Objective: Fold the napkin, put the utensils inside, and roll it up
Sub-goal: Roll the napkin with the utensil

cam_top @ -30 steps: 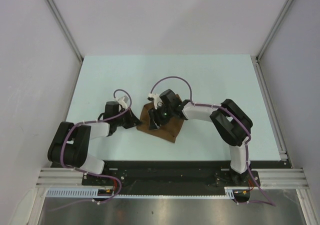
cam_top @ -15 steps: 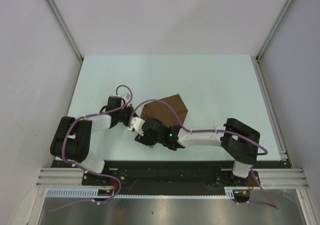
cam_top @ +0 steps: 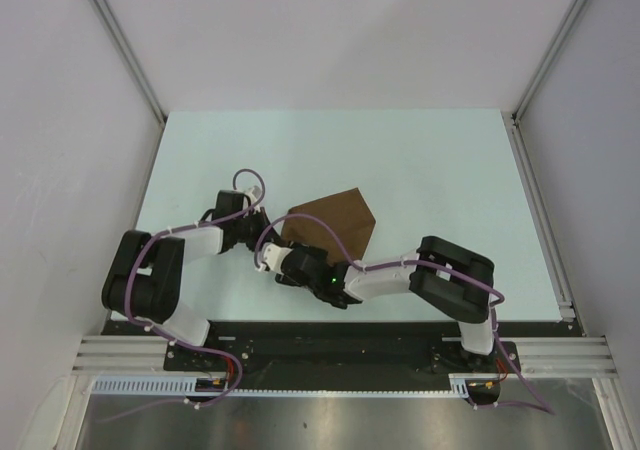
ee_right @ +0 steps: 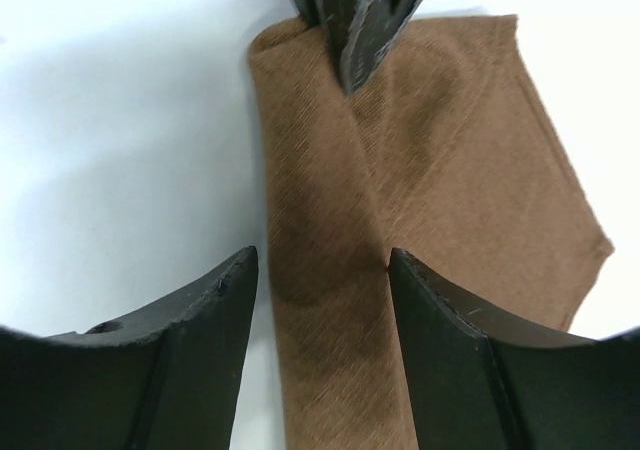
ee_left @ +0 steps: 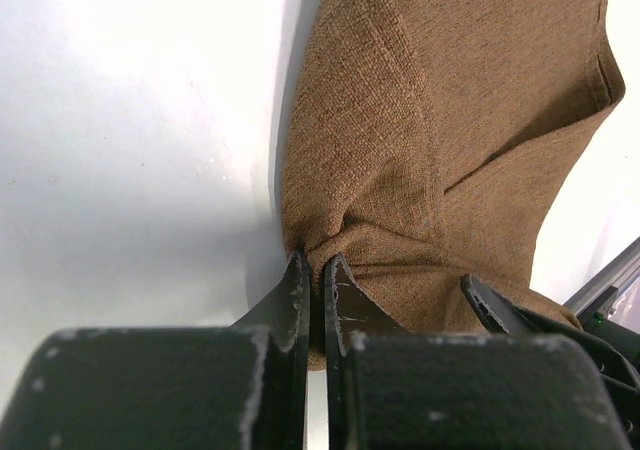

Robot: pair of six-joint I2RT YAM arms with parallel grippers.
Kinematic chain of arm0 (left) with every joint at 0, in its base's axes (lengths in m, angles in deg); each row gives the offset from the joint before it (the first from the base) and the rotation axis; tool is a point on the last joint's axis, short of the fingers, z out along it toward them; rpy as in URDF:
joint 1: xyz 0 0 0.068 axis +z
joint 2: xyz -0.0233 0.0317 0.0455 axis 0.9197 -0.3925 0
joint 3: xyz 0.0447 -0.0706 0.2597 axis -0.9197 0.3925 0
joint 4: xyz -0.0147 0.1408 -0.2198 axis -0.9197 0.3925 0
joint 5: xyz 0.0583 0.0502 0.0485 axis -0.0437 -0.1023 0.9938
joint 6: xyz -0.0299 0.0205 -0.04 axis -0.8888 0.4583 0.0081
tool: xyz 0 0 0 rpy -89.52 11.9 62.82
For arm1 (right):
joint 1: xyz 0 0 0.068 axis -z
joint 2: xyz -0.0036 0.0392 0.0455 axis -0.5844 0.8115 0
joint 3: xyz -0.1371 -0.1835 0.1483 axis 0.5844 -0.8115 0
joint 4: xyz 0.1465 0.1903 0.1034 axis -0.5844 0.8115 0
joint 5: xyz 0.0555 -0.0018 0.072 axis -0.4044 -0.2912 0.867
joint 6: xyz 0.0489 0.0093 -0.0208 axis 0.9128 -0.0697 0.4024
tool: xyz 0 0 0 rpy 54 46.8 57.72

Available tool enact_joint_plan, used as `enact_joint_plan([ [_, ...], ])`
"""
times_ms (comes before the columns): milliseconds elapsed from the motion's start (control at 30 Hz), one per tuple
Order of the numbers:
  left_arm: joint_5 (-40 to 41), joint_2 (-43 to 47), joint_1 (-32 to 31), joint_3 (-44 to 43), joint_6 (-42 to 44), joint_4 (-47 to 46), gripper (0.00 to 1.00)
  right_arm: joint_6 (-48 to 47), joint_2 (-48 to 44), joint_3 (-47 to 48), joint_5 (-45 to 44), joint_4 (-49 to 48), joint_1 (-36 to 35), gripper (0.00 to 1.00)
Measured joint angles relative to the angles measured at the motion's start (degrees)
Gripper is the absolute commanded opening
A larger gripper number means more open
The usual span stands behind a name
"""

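The napkin [cam_top: 338, 220] is a dark-brown cloth lying flat on the pale table, with a folded strip along its left side. My left gripper [cam_top: 267, 222] is shut on its left corner, and the cloth [ee_left: 440, 120] bunches between the closed fingertips [ee_left: 298, 275]. My right gripper [cam_top: 277, 255] hovers open at the napkin's near-left edge. In the right wrist view its fingers [ee_right: 235, 290] straddle the folded strip [ee_right: 325, 270] without touching it, and the left gripper [ee_right: 350, 25] shows just ahead. The utensils are out of view.
The pale table [cam_top: 430, 160] extends behind and to the right of the napkin. Grey walls enclose it on three sides, with a metal rail [cam_top: 540, 210] along the right edge. The arm bases sit at the near edge.
The napkin is still a wide flat shape. The right arm swung to its near-left edge. The left gripper stayed on the left corner.
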Motion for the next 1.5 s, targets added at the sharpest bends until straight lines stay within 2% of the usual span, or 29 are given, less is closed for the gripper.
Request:
enact_joint_plan([
  [233,0.04,-0.39,-0.07,-0.85,0.04,1.25,0.00,-0.57,2.29,1.88,-1.01,-1.25,0.81,0.55],
  [333,0.02,-0.48,-0.07,-1.01,0.04,1.49,0.00,0.66,2.51,2.95,2.47,0.04,2.32,0.51],
  [400,-0.02,-0.48,-0.07,-1.03,0.04,1.49,0.00,1.70,2.51,3.89,6.23,1.66,3.67,0.45],
  [500,-0.07,-0.48,-0.07,-1.05,0.04,1.46,0.12,3.76,2.51,5.70,14.49,5.11,6.58,0.36],
  [533,-0.07,-0.48,-0.07,-1.05,0.02,1.46,0.24,4.61,2.51,6.34,18.01,6.34,7.76,0.34],
  [600,0.02,-0.44,-0.07,-1.05,0.17,1.42,0.38,6.29,2.89,7.74,24.70,8.70,10.34,0.30],
  [633,0.09,-0.33,-0.11,-1.05,0.09,1.31,0.53,7.04,3.19,8.50,27.93,9.79,11.52,0.28],
  [700,0.39,0.42,-0.20,-1.14,0.02,1.11,0.66,8.35,3.82,9.92,33.66,11.47,13.81,0.23],
  [800,2.91,2.80,-0.48,-1.66,0.13,1.20,0.71,10.78,4.44,10.67,41.27,12.20,16.92,0.17],
  [967,8.17,7.72,-0.46,-1.31,-0.02,1.84,0.73,16.06,5.11,9.77,51.84,10.38,20.76,0.14],
  [1100,10.38,14.05,-0.42,2.84,-0.04,0.66,0.73,21.22,5.38,7.65,60.74,8.70,22.56,0.14],
  [1367,6.27,23.76,-0.55,14.67,-0.39,-4.70,0.71,28.59,9.57,8.26,74.12,7.48,25.97,0.14],
  [1500,4.22,25.57,-1.42,16.06,-0.70,-6.95,0.68,30.21,12.28,10.67,78.27,8.92,27.30,0.15],
])
